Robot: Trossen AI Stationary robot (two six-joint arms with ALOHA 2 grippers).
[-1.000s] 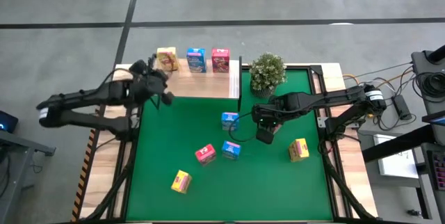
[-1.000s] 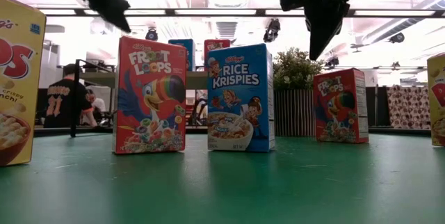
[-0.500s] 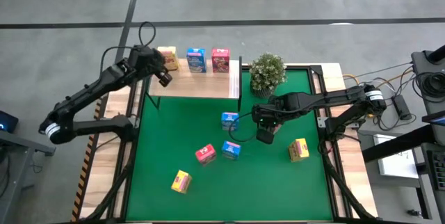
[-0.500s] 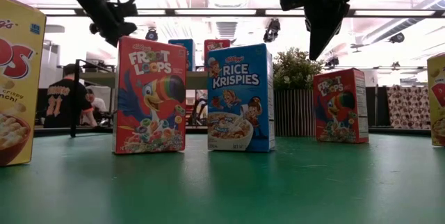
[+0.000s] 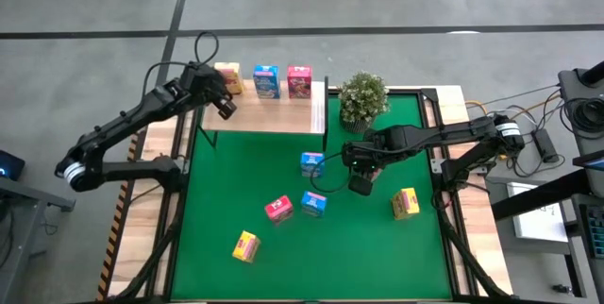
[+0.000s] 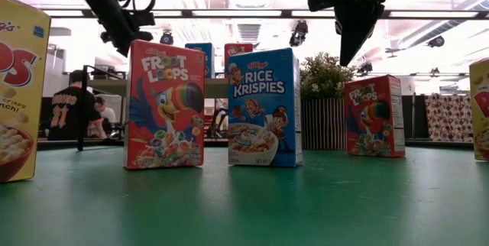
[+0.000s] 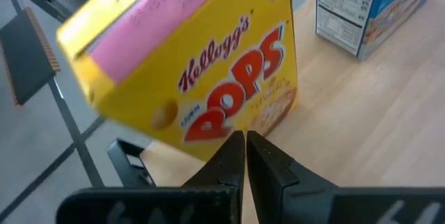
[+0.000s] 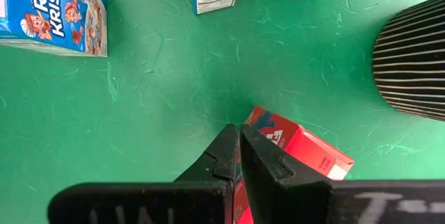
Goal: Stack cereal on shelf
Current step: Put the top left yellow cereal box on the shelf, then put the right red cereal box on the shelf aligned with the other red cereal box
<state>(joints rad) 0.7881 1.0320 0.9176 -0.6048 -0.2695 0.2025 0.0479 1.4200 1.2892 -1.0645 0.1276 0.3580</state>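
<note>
With closed, empty fingers, our left gripper (image 5: 224,106) is now nudging the yellow Corn Pops box (image 7: 188,64) just ahead of it on the shelf (image 5: 269,115), having swung over from the mat's edge; our right gripper (image 5: 360,185), also closed, is waiting.

Two dark, near-black arms, thin tubular links with bulkier joint housings. Left arm (image 5: 123,134): white band near its base end, thin black cable looping free above the wrist, boxy black wrist block. Left gripper (image 7: 245,156): two matte black tapered fingers, wedge-shaped with flat inner faces, mounted on a wide black crossbar. Right arm (image 5: 444,136): same dark finish, white band with a dark ring near the base, black cable running along the link, chunky black wrist head. Right gripper (image 8: 240,156): identical black pointed fingers on a black bar carrying faint pale lettering. In the low view both wrists show only as black silhouettes.
</note>
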